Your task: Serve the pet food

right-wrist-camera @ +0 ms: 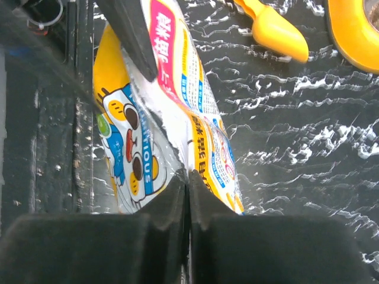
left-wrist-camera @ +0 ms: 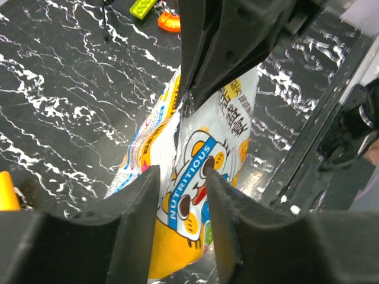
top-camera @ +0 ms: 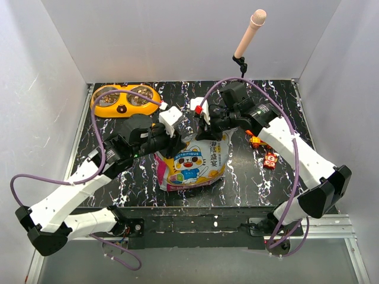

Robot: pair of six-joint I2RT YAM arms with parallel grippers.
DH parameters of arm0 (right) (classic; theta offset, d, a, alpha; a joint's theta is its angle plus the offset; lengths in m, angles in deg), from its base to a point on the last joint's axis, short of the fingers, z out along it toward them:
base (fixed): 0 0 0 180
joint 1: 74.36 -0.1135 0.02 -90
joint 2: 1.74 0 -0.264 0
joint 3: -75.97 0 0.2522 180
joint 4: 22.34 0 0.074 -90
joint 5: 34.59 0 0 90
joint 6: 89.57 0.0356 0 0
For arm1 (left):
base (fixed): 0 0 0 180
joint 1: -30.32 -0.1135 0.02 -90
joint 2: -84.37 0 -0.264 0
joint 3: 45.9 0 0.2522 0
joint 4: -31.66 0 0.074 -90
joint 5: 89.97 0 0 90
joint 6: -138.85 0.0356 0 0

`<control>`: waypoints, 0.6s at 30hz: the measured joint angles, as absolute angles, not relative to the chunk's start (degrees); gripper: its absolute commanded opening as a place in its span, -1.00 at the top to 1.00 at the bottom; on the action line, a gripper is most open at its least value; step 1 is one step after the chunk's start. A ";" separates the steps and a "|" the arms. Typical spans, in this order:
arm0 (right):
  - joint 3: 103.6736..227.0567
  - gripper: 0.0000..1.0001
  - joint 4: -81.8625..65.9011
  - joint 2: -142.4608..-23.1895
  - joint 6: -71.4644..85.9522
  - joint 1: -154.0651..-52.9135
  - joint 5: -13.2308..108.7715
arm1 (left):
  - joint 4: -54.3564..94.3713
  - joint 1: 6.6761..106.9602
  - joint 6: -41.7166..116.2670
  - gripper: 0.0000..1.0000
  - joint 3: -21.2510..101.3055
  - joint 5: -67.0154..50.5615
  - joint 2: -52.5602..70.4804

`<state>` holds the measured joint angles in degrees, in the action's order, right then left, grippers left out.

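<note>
The pet food bag [top-camera: 192, 165], white, yellow and pink with a cartoon animal, stands at the table's front centre. My right gripper [right-wrist-camera: 188, 176] is shut on the bag's torn top edge [right-wrist-camera: 177, 127]; in the top view it [top-camera: 206, 134] sits over the bag's upper right. My left gripper [left-wrist-camera: 180, 174] is open, its fingers [left-wrist-camera: 141, 198] apart just above the bag's printed front [left-wrist-camera: 198, 177]; in the top view it [top-camera: 176, 141] is at the bag's upper left. No loose kibble shows; the bag's inside is hidden.
An orange double bowl [top-camera: 124, 100] sits at the back left, its wells brownish. A yellow scoop [right-wrist-camera: 272, 26] lies near it. Toy bricks [top-camera: 263, 151] lie to the right. A pink-tipped rod [top-camera: 249, 35] stands at the back.
</note>
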<state>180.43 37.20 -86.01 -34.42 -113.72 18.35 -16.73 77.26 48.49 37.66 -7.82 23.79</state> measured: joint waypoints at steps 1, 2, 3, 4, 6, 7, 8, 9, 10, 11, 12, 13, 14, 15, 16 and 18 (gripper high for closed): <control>180.49 0.97 37.18 -86.14 -33.70 -113.93 19.29 | -16.71 77.26 48.82 -0.04 37.66 -7.47 24.01; 180.49 0.97 37.16 -86.19 -33.70 -113.91 19.75 | -16.71 77.26 49.17 -0.11 37.66 -6.99 24.27; 180.51 0.97 37.18 -86.19 -33.18 -113.91 20.12 | -16.73 77.26 49.46 -0.16 37.66 -6.66 24.53; 180.64 0.97 37.44 -86.17 -32.83 -113.93 20.32 | -16.71 77.26 49.76 -0.20 37.61 -6.27 24.73; 180.86 0.97 37.97 -86.12 -32.59 -114.22 20.78 | -15.83 77.23 50.13 -0.22 37.02 -6.12 24.84; 180.89 0.97 38.14 -86.04 -32.65 -114.31 20.84 | -15.48 77.13 50.18 -0.20 36.70 -6.18 24.66; 180.86 0.97 38.30 -85.84 -32.74 -114.39 20.93 | -15.07 77.04 50.26 -0.10 36.50 -6.42 24.05; 180.71 0.97 38.36 -85.60 -32.76 -114.42 20.93 | -14.35 76.93 50.33 0.06 36.48 -6.82 22.89; 180.34 0.97 38.34 -85.21 -32.78 -114.50 20.91 | -13.71 76.88 50.35 0.28 36.48 -7.17 21.80; 179.64 0.97 38.01 -84.59 -32.78 -114.55 20.91 | -12.95 76.78 50.51 0.56 36.48 -8.04 20.29; 178.90 0.97 37.62 -83.92 -32.72 -114.59 20.89 | -12.51 76.67 50.61 0.81 36.48 -8.76 18.85; 178.26 0.83 37.53 -83.30 -31.67 -114.50 21.09 | -12.25 76.49 50.66 1.00 36.48 -9.68 17.95; 177.76 0.37 37.38 -82.82 -31.25 -114.20 20.84 | -11.68 76.47 51.42 1.00 36.57 -10.32 17.15; 177.43 0.04 37.09 -82.58 -31.16 -114.04 20.82 | -11.44 76.47 51.58 1.00 36.63 -10.73 16.93; 176.97 -0.09 36.64 -82.28 -30.99 -114.04 20.82 | -11.46 76.45 51.90 1.00 36.65 -11.01 16.95; 176.16 -0.22 36.18 -81.38 -31.27 -114.11 21.04 | -11.61 76.43 52.63 1.00 36.54 -11.36 17.32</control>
<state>176.16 36.18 -81.38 -31.27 -114.11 21.04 -11.61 76.43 52.63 36.54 -11.36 17.32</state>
